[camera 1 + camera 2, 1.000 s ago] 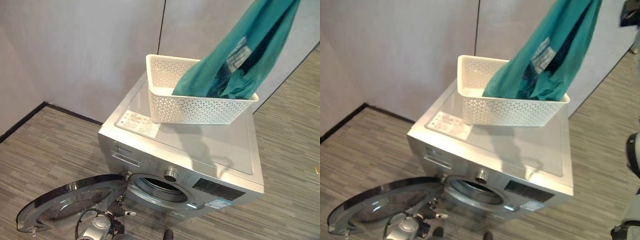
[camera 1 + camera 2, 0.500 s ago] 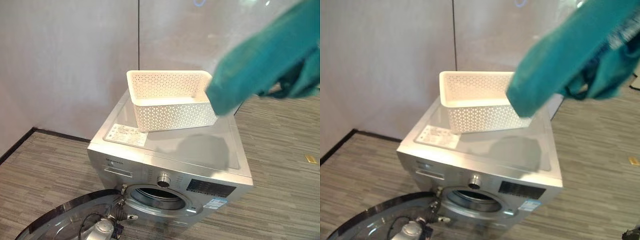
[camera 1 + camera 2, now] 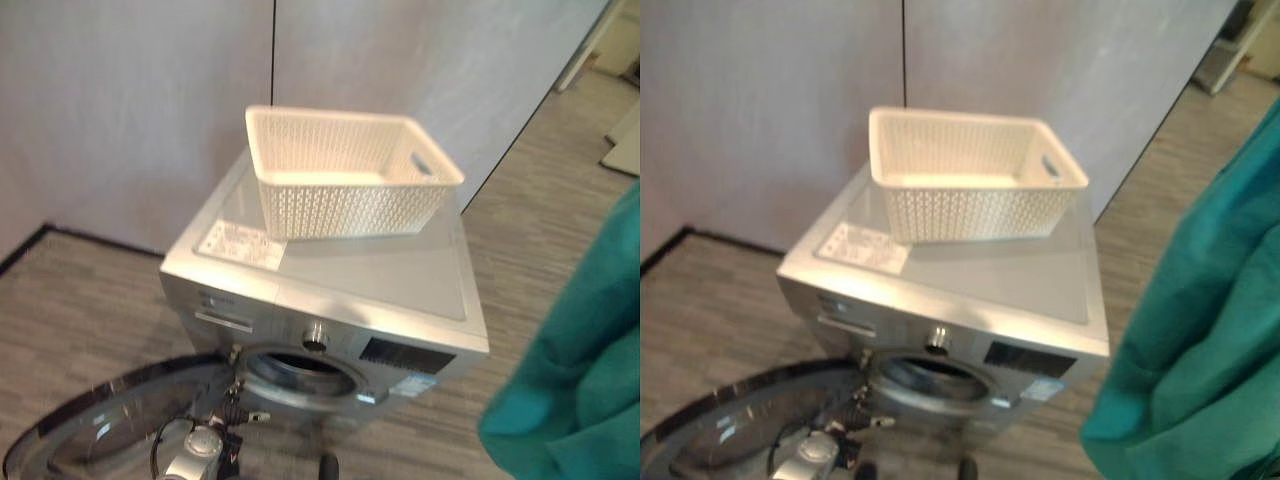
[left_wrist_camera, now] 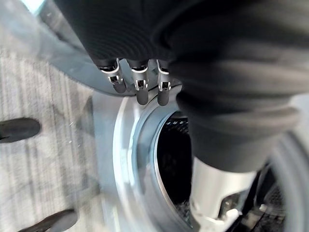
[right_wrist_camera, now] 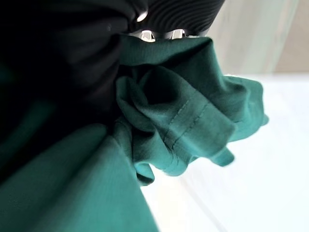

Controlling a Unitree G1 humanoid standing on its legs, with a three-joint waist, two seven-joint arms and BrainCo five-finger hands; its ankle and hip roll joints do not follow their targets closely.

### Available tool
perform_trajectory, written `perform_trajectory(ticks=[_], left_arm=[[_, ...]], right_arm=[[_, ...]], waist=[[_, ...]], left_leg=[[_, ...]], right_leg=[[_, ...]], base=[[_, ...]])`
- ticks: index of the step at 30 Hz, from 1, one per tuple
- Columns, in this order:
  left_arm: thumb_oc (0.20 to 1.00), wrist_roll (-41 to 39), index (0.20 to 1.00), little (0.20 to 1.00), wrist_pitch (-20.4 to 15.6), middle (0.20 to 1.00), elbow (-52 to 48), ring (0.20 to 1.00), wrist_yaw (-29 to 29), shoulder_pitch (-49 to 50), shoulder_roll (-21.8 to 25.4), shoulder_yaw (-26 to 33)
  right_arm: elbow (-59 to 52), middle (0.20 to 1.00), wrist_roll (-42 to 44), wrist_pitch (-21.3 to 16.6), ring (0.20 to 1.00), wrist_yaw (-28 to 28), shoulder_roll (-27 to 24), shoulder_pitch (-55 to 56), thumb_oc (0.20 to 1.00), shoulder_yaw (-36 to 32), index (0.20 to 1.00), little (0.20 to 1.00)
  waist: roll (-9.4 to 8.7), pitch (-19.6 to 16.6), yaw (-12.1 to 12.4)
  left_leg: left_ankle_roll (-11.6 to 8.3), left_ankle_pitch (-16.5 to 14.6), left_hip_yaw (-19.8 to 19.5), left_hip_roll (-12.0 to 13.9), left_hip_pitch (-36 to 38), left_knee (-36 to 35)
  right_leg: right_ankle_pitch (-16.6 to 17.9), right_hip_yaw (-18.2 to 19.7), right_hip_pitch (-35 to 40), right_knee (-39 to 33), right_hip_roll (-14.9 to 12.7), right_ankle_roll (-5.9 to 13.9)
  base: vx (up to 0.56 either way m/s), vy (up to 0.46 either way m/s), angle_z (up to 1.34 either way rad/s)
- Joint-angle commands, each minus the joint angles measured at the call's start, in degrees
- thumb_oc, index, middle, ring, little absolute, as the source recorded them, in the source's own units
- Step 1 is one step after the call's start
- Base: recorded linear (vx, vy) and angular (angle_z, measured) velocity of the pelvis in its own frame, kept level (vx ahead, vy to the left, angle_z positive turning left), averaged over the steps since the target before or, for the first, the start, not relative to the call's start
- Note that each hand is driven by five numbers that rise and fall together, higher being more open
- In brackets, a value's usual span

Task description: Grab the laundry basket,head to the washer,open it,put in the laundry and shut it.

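Note:
A white perforated laundry basket (image 3: 345,190) stands on top of the silver washer (image 3: 400,280), with nothing showing inside it. The round washer door (image 3: 110,425) is swung open low at the left, and the drum opening (image 3: 300,370) is dark. A teal garment (image 3: 580,370) hangs at the lower right, away from the basket. My right hand (image 5: 147,35) is shut on it, with the cloth bunched under the fingers. My left hand (image 4: 140,87) is low by the drum's rim (image 4: 140,159), fingers straight and holding nothing.
Grey wall panels (image 3: 130,100) rise close behind the washer. The open door covers the floor in front of the washer on the left. Striped wood floor (image 3: 540,200) runs off to the right of the washer.
The teal garment has left the basket and swung right and down to the lower right. The camera has shifted. The left hand has stayed by the open door.

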Motion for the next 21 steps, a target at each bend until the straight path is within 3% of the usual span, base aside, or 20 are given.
perform_trajectory(ticks=[1,3,4,5,6,7,8,9,10,11,12,13,15,18,21], left_arm=[[1.000,4.67,1.000,1.000,-3.50,1.000,-2.94,1.000,0.63,-5.18,2.73,-2.04],[1.000,6.46,1.000,1.000,-3.76,1.000,-4.70,1.000,0.36,-5.26,1.72,-2.83],[1.000,6.50,1.000,1.000,-3.80,1.000,-4.69,1.000,0.39,-5.21,1.83,-2.93],[1.000,6.97,1.000,1.000,-4.11,1.000,-5.29,1.000,0.58,-5.39,1.40,-3.49],[1.000,8.11,1.000,1.000,-4.28,1.000,-6.77,1.000,-0.35,-5.40,0.33,-3.84],[1.000,8.17,1.000,1.000,-4.29,1.000,-6.78,1.000,-0.35,-5.35,0.37,-3.93],[1.000,8.30,1.000,1.000,-5.05,1.000,-8.55,1.000,-0.72,-6.04,-0.03,-5.48],[1.000,8.30,1.000,1.000,-5.05,1.000,-8.55,1.000,-0.71,-6.00,0.00,-5.47],[1.000,8.21,1.000,1.000,-5.27,1.000,-8.94,1.000,-0.77,-6.41,-0.18,-5.78],[1.000,8.47,1.000,1.000,-6.14,1.000,-9.06,1.000,-0.85,-7.28,-0.31,-6.72],[1.000,8.48,1.000,1.000,-6.20,1.000,-8.98,1.000,-0.83,-7.29,-0.30,-6.61],[1.000,8.86,1.000,1.000,-6.54,1.000,-9.30,1.000,-1.50,-7.36,-0.20,-7.14],[1.000,8.84,1.000,1.000,-6.75,1.000,-9.65,1.000,-1.65,-7.31,0.10,-7.47],[1.000,8.38,1.000,1.000,-6.78,1.000,-9.54,1.000,-1.28,-7.39,1.08,-6.67],[1.000,7.26,1.000,1.000,-6.67,1.000,-9.43,1.000,-0.98,-7.67,1.04,-6.12]], right_arm=[[-7.22,0.200,-2.98,-0.40,0.200,2.47,2.77,9.65,0.200,-9.91,0.200,0.200],[-13.27,0.200,-3.46,0.29,0.200,6.09,10.04,18.00,0.200,-12.40,0.200,0.200],[-13.65,0.200,-3.54,0.43,0.200,6.10,10.21,18.56,0.200,-12.88,0.200,0.200],[-15.04,0.200,-3.43,0.87,0.200,7.14,12.54,21.37,0.200,-13.12,0.200,0.200],[-18.84,0.200,-2.80,1.72,0.200,9.73,14.60,25.95,0.200,-14.58,0.200,0.200],[-19.13,0.200,-2.80,1.84,0.200,9.77,14.69,26.36,0.200,-14.91,0.200,0.200],[-19.90,0.200,-3.36,1.98,0.200,10.32,17.22,27.88,0.200,-14.54,0.200,0.200],[-20.05,0.200,-3.47,2.04,0.200,10.26,17.33,27.97,0.200,-14.58,0.200,0.200],[-20.75,0.200,-3.80,1.94,0.200,10.40,18.42,28.33,0.200,-14.41,0.200,0.200],[-21.11,0.200,-4.67,2.31,0.200,10.42,21.08,27.61,0.200,-12.70,0.200,0.200],[-21.13,0.200,-4.79,2.36,0.200,10.34,21.18,27.47,0.200,-12.55,0.200,0.200],[-21.06,0.200,-6.41,2.84,0.200,10.18,22.94,25.98,0.200,-11.65,0.200,0.200],[-20.10,0.200,-7.30,3.33,0.200,9.45,24.39,25.09,0.200,-10.21,0.200,0.200],[-18.42,0.200,-9.57,5.05,0.200,9.35,24.26,21.76,0.200,-7.08,0.200,0.200],[-17.17,0.200,-10.16,5.94,0.200,9.57,23.38,19.51,0.200,-5.36,0.200,0.200]], waist=[[-2.89,1.21,-1.82],[-1.41,1.00,-3.03],[-1.66,0.99,-2.99],[-0.81,0.73,-3.67],[1.17,-0.23,-6.12],[0.91,-0.30,-5.88],[1.85,-0.54,-6.86],[1.74,-0.58,-6.64],[1.91,-0.27,-6.64],[2.29,0.42,-6.62],[2.14,0.45,-6.52],[2.71,0.90,-6.35],[2.81,1.58,-6.08],[4.86,1.87,-4.63],[5.26,1.07,-3.76]], left_leg=[[3.28,-8.81,3.32,3.32,-0.82,15.25],[4.29,-12.51,0.06,2.94,4.21,25.18],[4.32,-12.31,-0.01,2.77,4.02,25.31],[4.19,-13.43,-1.08,2.33,6.73,25.11],[4.38,-18.64,1.31,2.18,11.41,20.62],[4.41,-18.32,1.52,1.97,11.52,20.31],[5.01,-23.12,3.94,0.38,14.06,16.26],[5.20,-23.19,4.25,0.19,14.27,16.09],[5.89,-24.65,4.96,-1.24,14.53,15.42],[6.98,-26.60,6.20,-4.23,14.98,14.74],[7.15,-26.63,6.44,-4.46,15.05,14.74],[8.49,-27.20,7.72,-6.91,14.91,14.64],[9.17,-26.51,8.57,-8.01,14.59,14.62],[11.50,-23.12,10.00,-9.94,11.62,13.36],[12.26,-21.23,10.35,-10.21,10.65,12.06]], right_leg=[[-8.03,-0.10,-1.63,5.84,-5.38,3.42],[-6.78,1.44,-3.03,6.97,-5.78,3.72],[-6.57,1.42,-3.12,6.98,-5.94,3.71],[-6.18,2.11,-4.03,7.80,-6.08,4.23],[-4.81,3.35,-5.62,8.87,-6.95,5.61],[-4.56,3.57,-5.73,8.80,-7.11,5.60],[-2.39,4.50,-7.95,9.62,-9.38,7.25],[-2.38,4.81,-8.05,9.70,-9.49,7.44],[-0.86,5.47,-8.80,9.53,-10.66,8.39],[2.25,5.90,-9.98,8.58,-12.72,9.89],[2.45,6.21,-10.00,8.42,-12.84,10.05],[3.90,5.96,-10.76,6.95,-14.34,10.62],[5.75,5.84,-11.74,7.12,-15.10,10.94],[-0.58,4.21,-9.65,13.63,-15.37,8.97],[-2.80,4.64,-8.71,18.82,-14.54,8.14]], base=[[-0.11,0.080,0.42],[-0.18,0.211,0.25],[-0.17,0.265,-0.07],[-0.12,0.344,-0.09],[-0.12,0.343,-0.11],[-0.24,0.487,-0.05],[-0.18,0.266,-0.03],[-0.27,0.399,-0.14],[-0.32,0.379,-0.35],[-0.33,0.377,-0.53],[-0.41,0.446,-0.60],[-0.30,0.296,-0.58],[-0.33,0.248,-0.80],[-0.41,0.177,-0.50],[-0.23,0.058,-0.36]])
